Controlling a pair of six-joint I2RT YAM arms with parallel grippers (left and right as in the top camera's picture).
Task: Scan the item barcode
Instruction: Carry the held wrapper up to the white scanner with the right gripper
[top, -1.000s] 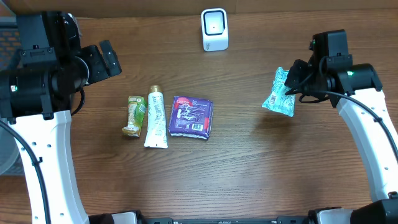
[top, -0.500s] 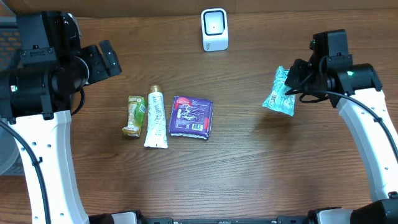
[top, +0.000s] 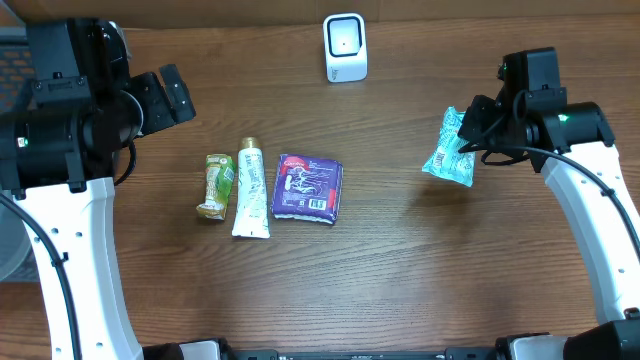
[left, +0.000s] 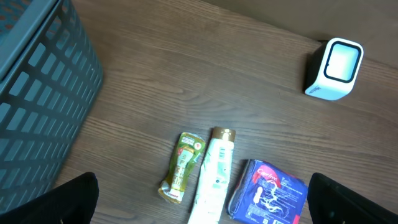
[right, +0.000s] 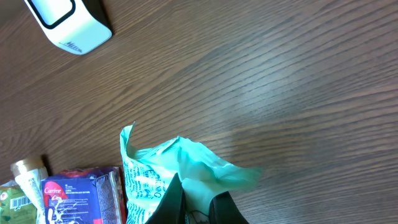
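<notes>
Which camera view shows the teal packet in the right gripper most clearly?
Overhead: most of the teal packet shows, held by the right gripper. The right wrist view crops it; the left wrist view misses it.

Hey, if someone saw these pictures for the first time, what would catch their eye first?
The teal packet pinched in the right gripper, out on the right. Then the white scanner at the far edge, and three items lying in a row left of centre: green sachet, white tube, purple pack.
</notes>
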